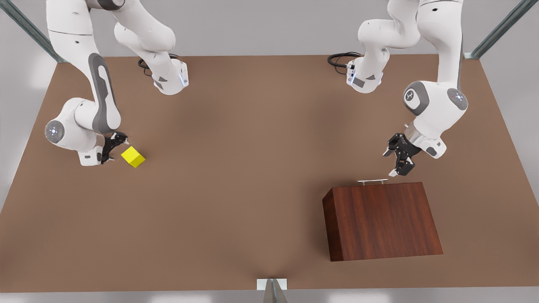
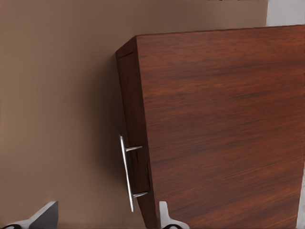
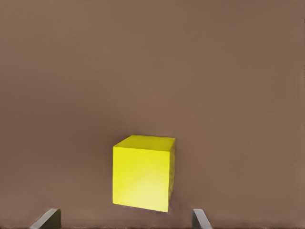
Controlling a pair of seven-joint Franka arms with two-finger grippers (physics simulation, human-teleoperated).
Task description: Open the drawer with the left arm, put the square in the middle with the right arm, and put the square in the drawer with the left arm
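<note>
Tabletop [image 1: 252, 168]: both grippers spread, left gripper [image 1: 398, 162] near handle [image 1: 372, 182], right gripper [image 1: 110, 148] beside square [image 1: 133, 157].

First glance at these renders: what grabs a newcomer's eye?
The bright yellow cube on the brown tabletop, at the front view's left, with the right pincer open right beside it. Then the dark wood-grain cabinet at the front view's right, drawer closed, the left pincer open just off its silver bar handle.
</note>
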